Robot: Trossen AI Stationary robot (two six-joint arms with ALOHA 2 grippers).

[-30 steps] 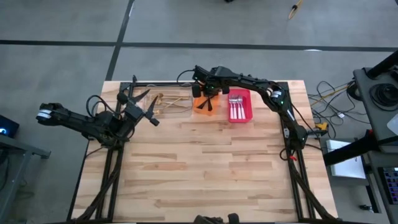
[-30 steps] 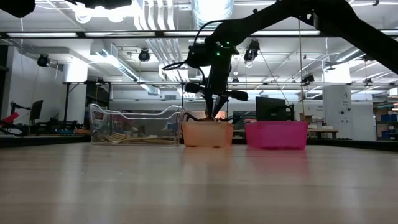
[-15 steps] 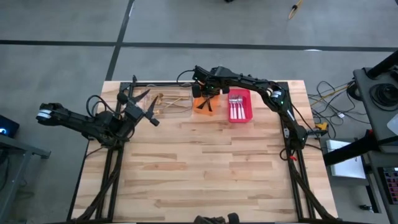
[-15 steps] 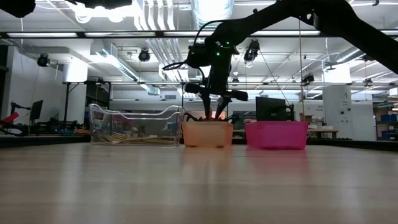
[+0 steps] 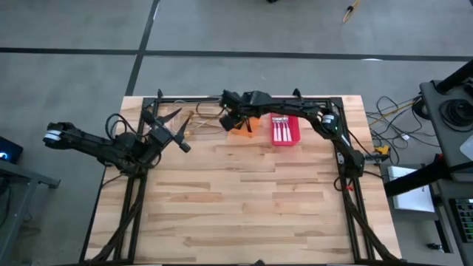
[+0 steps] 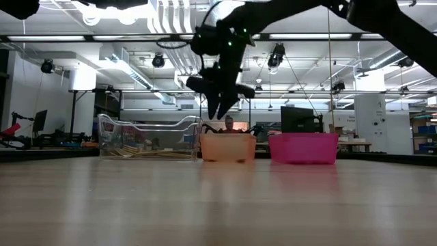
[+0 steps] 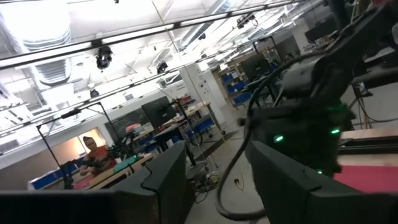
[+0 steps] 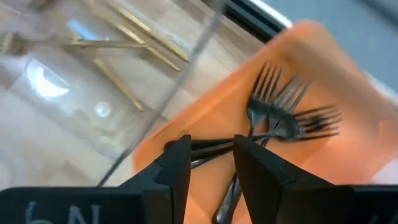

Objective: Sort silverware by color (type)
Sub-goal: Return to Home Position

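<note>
Waiting nearest at the table's left, the left gripper [image 5: 177, 127] was held spread and empty. Farther back, the right gripper [image 6: 220, 113], jaws slightly parted on nothing, was raised over the orange bin [image 6: 227, 149] of black forks [image 8: 283, 121]. That bin sat between the clear bin [image 6: 147, 130] holding the gold forks [image 8: 118, 43] and the red bin [image 6: 303, 148] holding the silver forks [image 5: 281, 130]. If swung back low, the clear bin's rim could be clipped. Half a second earlier the right gripper was sunk lower, at the orange bin's mouth.

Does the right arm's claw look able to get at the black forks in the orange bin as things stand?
Probably yes. The right claw hangs open above the orange bin, whose top is uncovered; the black forks lie exposed beneath it with nothing across them.
</note>
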